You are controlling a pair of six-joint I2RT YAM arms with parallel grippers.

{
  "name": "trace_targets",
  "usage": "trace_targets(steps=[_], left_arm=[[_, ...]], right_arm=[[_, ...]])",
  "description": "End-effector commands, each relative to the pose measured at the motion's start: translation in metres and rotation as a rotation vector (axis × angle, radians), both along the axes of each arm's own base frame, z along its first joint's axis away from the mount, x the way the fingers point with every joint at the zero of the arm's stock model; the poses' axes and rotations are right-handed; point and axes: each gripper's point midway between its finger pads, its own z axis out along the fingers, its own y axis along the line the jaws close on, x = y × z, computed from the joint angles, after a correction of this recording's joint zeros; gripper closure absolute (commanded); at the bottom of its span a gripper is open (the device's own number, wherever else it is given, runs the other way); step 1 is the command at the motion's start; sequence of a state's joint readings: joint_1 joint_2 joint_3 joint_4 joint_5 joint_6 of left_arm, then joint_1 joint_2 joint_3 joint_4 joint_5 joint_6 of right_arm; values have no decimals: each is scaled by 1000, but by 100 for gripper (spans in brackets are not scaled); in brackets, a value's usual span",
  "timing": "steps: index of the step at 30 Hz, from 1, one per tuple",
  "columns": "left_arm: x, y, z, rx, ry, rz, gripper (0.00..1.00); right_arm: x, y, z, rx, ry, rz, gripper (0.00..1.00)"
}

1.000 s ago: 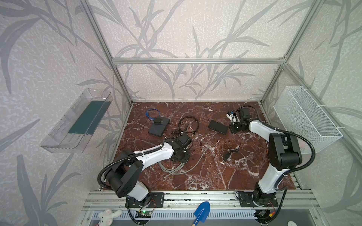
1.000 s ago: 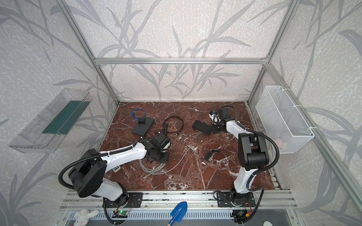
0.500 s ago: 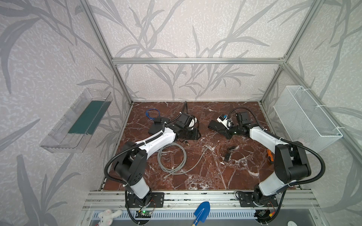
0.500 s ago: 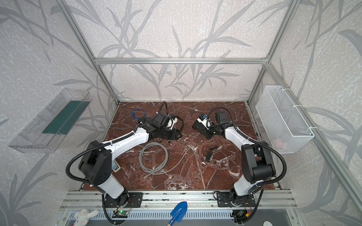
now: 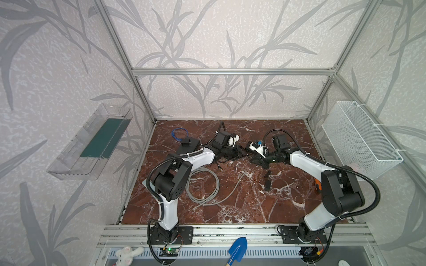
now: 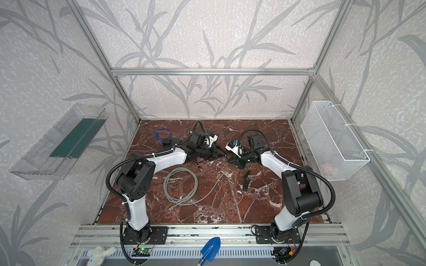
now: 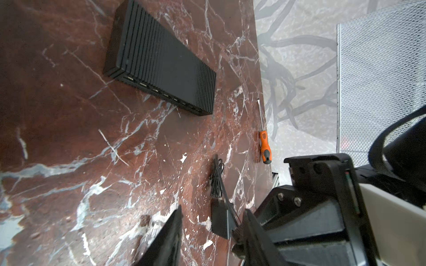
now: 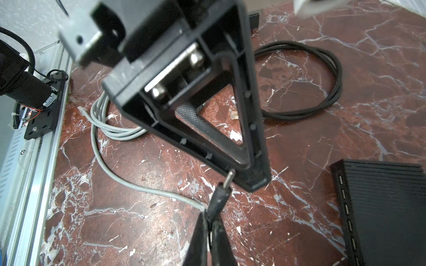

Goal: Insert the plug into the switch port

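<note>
Right gripper (image 8: pixel 211 218) pinched tight on the black barrel plug (image 8: pixel 221 195), its metal tip sticking out just beside the left gripper (image 7: pixel 213 209), whose jaws stand part open on nothing. Switch (image 7: pixel 161 59) lies flat on the marble table (image 7: pixel 69 138), far middle, near both grippers, plug not in it.

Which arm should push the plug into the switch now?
Right. The right gripper is shut on the plug, whose metal tip is free, and the switch lies on the table close beside it. The left gripper is open, with nothing between its jaws.
</note>
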State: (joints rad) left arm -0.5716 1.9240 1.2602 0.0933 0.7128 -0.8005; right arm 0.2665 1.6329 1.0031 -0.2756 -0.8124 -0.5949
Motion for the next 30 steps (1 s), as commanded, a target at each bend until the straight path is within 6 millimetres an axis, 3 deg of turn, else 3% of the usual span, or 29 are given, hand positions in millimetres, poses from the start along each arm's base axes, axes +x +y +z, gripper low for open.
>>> trace_targets(steps=[1,6,12,16,26,30], left_arm=[[1,-4,30,-100,-33,6,56],[2,6,32,-91,-46,31,57],[-10,-3,25,-55,-32,-64,58],[-18,-8,14,-21,-9,-107,64],[-21,-11,13,-30,-5,-133,75],[-21,-10,11,-25,0,-132,85]], right_arm=[[1,1,-4,-12,24,6,100],[1,1,-7,-21,44,8,100],[2,3,-5,-26,32,15,100],[5,5,-4,-23,27,12,100],[4,8,-5,-40,33,15,100],[4,9,-6,-47,36,12,100]])
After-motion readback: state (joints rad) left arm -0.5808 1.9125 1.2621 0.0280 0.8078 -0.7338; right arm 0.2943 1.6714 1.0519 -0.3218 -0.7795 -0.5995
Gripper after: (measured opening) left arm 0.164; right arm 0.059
